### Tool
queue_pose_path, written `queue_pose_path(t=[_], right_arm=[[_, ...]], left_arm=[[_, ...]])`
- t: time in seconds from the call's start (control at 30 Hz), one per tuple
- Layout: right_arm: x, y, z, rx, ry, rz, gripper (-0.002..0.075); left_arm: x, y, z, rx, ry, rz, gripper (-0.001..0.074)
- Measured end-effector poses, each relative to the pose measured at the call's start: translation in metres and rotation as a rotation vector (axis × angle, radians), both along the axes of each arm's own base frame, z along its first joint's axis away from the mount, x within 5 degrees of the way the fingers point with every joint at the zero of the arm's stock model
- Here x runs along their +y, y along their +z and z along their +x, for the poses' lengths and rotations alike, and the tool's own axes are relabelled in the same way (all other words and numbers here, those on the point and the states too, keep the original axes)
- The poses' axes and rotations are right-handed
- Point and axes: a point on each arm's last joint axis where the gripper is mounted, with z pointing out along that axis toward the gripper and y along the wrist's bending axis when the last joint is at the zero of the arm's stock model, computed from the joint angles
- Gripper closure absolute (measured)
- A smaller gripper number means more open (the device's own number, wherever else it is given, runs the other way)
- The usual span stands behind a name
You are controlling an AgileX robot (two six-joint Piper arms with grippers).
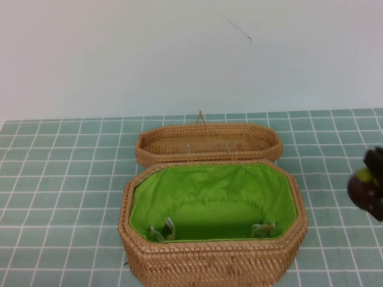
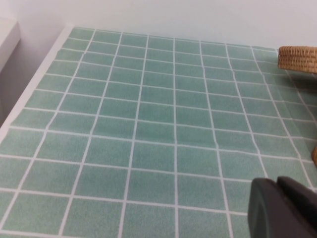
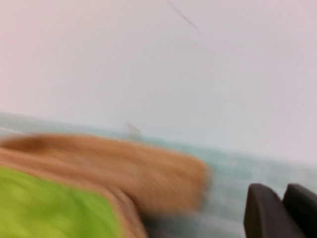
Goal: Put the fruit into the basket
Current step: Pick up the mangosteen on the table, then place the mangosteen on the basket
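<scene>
The basket (image 1: 212, 263) stands open at the table's middle front, with a bright green lining (image 1: 209, 197); its woven lid (image 1: 208, 143) lies flat behind it. The fruit (image 1: 362, 186), dark maroon with green leaves, hangs above the table at the far right edge of the high view, right of the basket, in my right gripper (image 1: 371, 185). The right wrist view shows the right gripper (image 3: 283, 198) with its dark fingers close together and the basket (image 3: 148, 173) blurred; the fruit is hidden there. My left gripper (image 2: 277, 186) is shut and empty over the tiles, out of the high view.
A green tiled cloth (image 1: 60, 179) covers the table in front of a white wall. The left wrist view shows the table's left edge (image 2: 29, 94) and an end of the lid (image 2: 297, 58).
</scene>
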Motion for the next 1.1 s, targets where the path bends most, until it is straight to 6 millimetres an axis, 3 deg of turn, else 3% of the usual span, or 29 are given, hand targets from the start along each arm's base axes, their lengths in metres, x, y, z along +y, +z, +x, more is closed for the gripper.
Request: queue_pose_path(t=[0.27, 0.4, 0.67, 0.83, 1.1], right_arm=[[0.030, 0.068, 0.029, -0.143, 0.312, 0.074, 0.0676], [0.053, 0.080, 0.047, -0.137, 0.472, 0.014, 0.0676], [0.107, 0.066, 0.070, -0.082, 0.697, -0.051, 0.0676], [0.134, 0.033, 0.080, -0.022, 0.777, -0.088, 0.0676], [0.141, -0.001, 0.090, 0.079, 0.788, -0.101, 0.0676]], left_arm=[[0.000, 0.000, 0.000, 0.000, 0.000, 0.000, 0.0735], [0.000, 0.000, 0.000, 0.000, 0.000, 0.000, 0.0735], [0.000, 0.000, 0.000, 0.000, 0.000, 0.000, 0.0735], [0.000, 0.000, 0.000, 0.000, 0.000, 0.000, 0.0735], [0.000, 0.000, 0.000, 0.000, 0.000, 0.000, 0.0735]])
